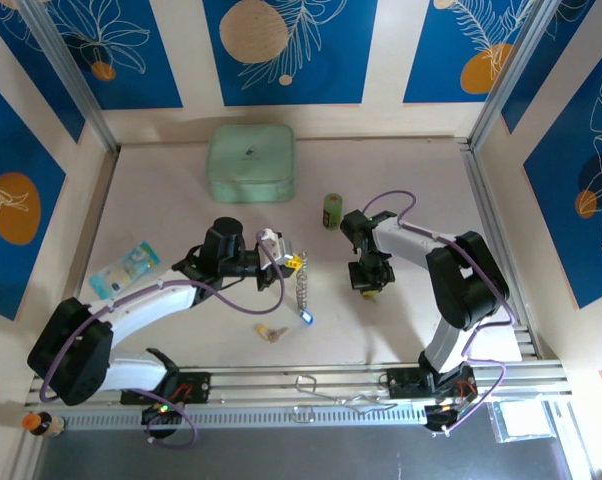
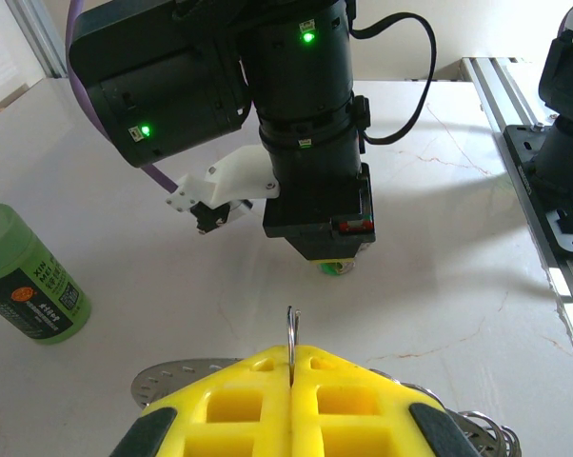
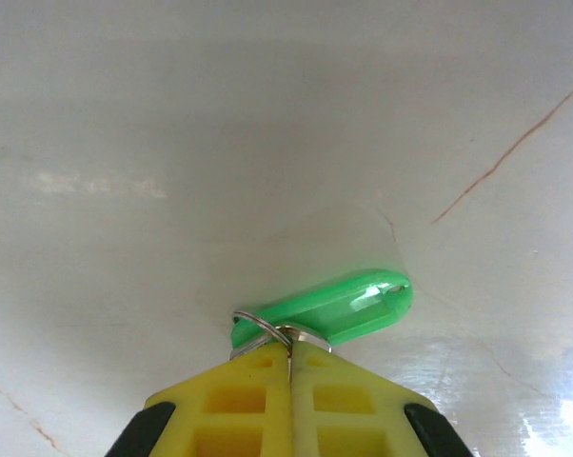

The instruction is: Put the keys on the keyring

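Left gripper: we see its yellow fingertips pressed together on the far end of the thin, silvery, beaded metal keyring.
Keyring: to us it reads as a narrow line running toward the arm bases, with a small blue-headed key at its near end.
Loose key: a small yellow-headed metal key lies on the pale table, left of the blue one and apart from it.
Right gripper: we find it pointing down, right of the ring.
Far side: a mint-green square box; a small upright green cylinder stands nearer us.
Left side: a blue-and-white flat packet.
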Controlling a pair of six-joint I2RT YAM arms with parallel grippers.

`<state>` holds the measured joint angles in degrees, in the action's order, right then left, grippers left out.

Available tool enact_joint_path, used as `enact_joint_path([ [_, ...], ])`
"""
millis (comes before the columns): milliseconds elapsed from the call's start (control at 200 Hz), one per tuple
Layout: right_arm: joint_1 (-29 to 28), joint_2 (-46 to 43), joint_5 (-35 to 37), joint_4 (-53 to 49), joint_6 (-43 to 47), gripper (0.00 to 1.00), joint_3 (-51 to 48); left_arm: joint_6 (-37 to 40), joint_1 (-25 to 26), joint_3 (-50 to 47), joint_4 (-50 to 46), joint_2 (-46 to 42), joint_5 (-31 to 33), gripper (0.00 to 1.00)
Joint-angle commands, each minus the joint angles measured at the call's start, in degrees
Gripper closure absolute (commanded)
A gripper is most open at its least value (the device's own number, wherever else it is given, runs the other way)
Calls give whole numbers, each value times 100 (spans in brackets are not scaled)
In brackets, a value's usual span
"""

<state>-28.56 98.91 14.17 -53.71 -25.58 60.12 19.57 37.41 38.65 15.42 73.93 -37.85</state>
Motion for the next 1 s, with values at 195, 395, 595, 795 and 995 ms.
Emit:
enact_joint_path([
  [195,-53,-277,94,-122,-144,100,182,83,61,11,75,-93,-91,100],
  [395,-162,-181,-17,-105,-106,100,228,108,58,11,66,-88,-83,100],
  [595,-238,23,-118,-52,-96,79,263,117,57,3,49,-93,-66,100],
  [795,-194,78,-127,10,-37,70,272,143,55,2,31,-116,-51,100],
  [995,-168,152,-121,21,128,66,392,148,52,2,22,-105,-56,100],
])
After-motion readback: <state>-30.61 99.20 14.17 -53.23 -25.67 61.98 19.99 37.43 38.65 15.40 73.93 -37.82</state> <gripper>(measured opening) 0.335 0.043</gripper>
